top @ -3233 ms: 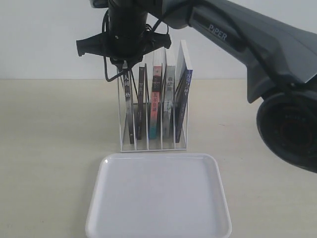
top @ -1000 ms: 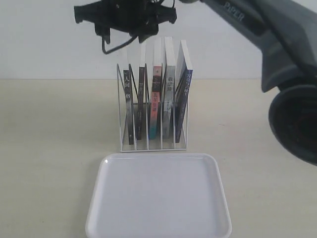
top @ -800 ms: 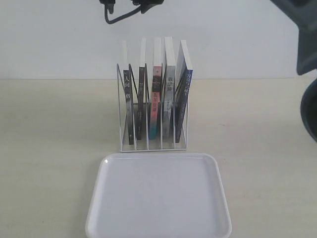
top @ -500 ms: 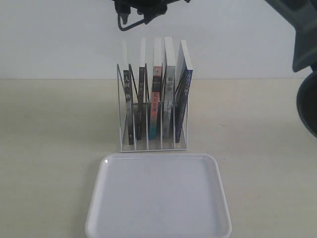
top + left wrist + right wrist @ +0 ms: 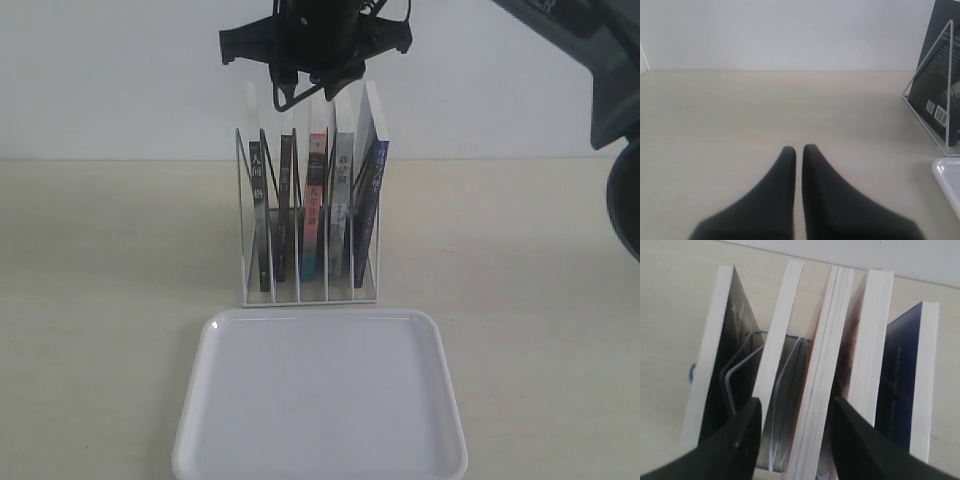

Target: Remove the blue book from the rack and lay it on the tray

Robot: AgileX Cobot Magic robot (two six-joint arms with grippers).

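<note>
The blue book (image 5: 373, 188) stands in the rightmost slot of the white wire rack (image 5: 243, 232), dark blue spine facing me. In the right wrist view its blue cover (image 5: 899, 385) lies beyond one finger, outside the jaws. My right gripper (image 5: 318, 88) hangs open just above the middle books' tops. Its fingers (image 5: 850, 435) straddle the pink-edged middle book (image 5: 825, 385) and touch nothing. The white tray (image 5: 320, 400) lies in front of the rack with nothing on it. My left gripper (image 5: 799, 149) is shut on nothing, low over the table left of the rack.
Four other books fill the remaining slots, a black-spined one (image 5: 260, 215) at the far left. The left wrist view shows the rack's end wire (image 5: 940, 75), a black cover behind it and a corner of the tray (image 5: 947, 175). A white wall stands behind.
My right gripper rose from the rack's left end, travelled right high above the books, and has come back down over the middle of the rack. Books and tray have not moved.
</note>
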